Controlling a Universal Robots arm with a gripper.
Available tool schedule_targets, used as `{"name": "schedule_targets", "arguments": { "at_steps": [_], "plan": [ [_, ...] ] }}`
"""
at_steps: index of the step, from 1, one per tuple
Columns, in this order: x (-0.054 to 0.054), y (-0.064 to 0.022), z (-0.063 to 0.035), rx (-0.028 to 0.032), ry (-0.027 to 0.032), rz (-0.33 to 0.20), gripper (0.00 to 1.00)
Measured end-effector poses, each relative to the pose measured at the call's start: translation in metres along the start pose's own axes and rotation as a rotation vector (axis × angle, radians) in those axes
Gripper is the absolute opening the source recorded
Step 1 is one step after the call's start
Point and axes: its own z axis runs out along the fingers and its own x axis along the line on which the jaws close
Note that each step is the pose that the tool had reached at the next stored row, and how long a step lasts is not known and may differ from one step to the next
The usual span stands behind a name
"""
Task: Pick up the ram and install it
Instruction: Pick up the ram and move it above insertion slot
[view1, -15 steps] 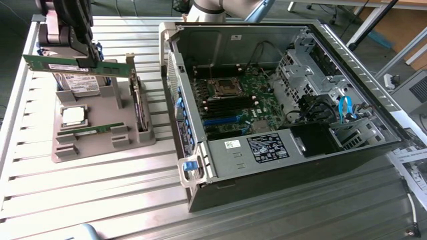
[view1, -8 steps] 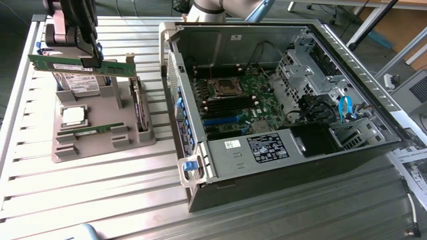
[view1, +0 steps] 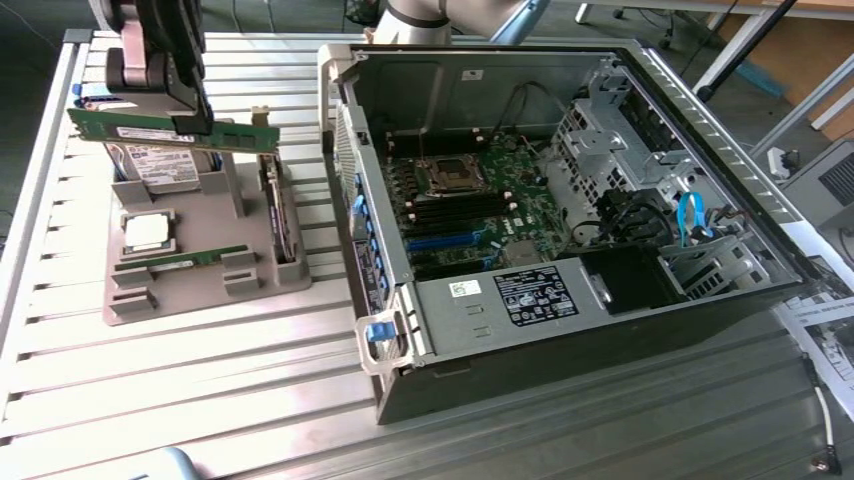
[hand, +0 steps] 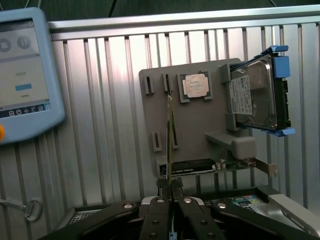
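Here, the work surface is a table (view1: 200, 400) of ribbed aluminium slats. A grey parts fixture (view1: 200, 295) lies toward the exterior view's left. An open computer case (view1: 587, 365) lies on its side toward the exterior view's right, with its motherboard (view1: 467, 210) exposed. Beyond the table's far edge I see dark floor and the legs of other furniture.

The gripper (view1: 191, 122) hangs above the fixture, its fingers pressed together on the ram (view1: 120, 127). It carries the ram level, long edge down, over the hard drive (view1: 154, 165) and well apart from the case. In the wrist view the gripper (hand: 170, 189) pinches the ram (hand: 170, 135) edge-on, so the stick reads as a thin line.

The fixture also carries a processor chip (view1: 147, 230), a second memory stick (view1: 180, 262) and an expansion card (view1: 274, 215) standing on edge. A teach pendant (hand: 25, 75) lies on the slats beside the fixture.

Hidden or cut off:
- The held ram covers part of the hard drive in the exterior view.
- The arm runs out past the frame's upper edge.
- The pendant is cropped, and I cannot read its screen.
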Motion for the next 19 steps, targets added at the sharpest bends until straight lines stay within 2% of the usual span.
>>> {"name": "schedule_targets", "arguments": {
  "at_steps": [19],
  "plan": [
    [-0.002, -0.0192, 0.0004, 0.0001, 0.0002, 0.000, 0.13]
  ]
}}
